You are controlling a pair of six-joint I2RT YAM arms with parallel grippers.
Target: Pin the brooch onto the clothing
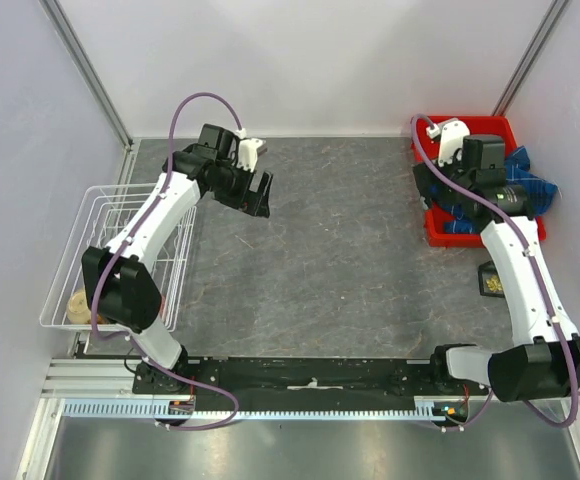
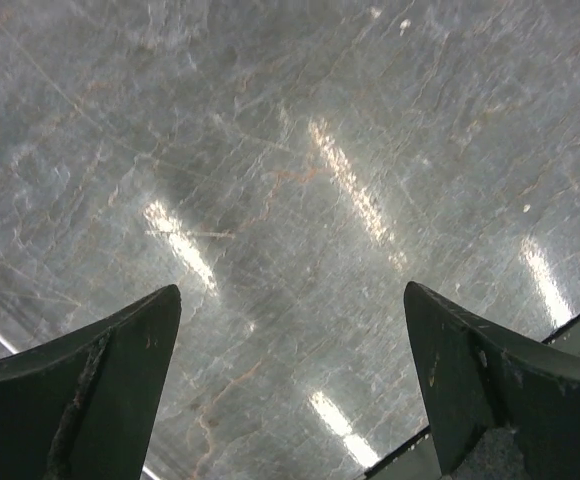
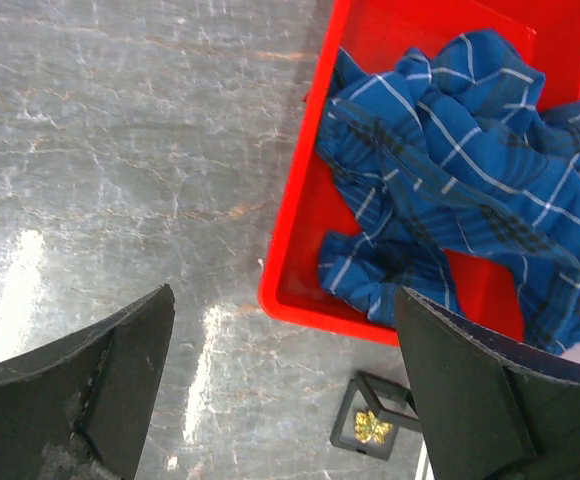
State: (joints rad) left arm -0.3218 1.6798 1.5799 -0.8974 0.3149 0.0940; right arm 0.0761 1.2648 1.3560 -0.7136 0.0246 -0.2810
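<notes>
Clothing (image 3: 450,150) is lying crumpled in the red bin (image 3: 300,200) at the far right, showing no clear long axis. Right gripper (image 3: 285,390) is hovering wide open by the bin's near-left corner, holding nothing. Left gripper (image 2: 290,380) is hanging equally wide over bare tabletop (image 2: 290,150), empty. Brooch (image 3: 373,428) is sitting in a small black case (image 3: 346,412) just near of the bin, too small to tell which way it is pointing.

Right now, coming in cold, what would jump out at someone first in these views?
The red bin at the far right of the table, with the blue plaid shirt crumpled inside and the open right gripper above its edge. Next, the gold brooch in a small black case on the table beside the bin. The left gripper hangs open over the tabletop.
</notes>
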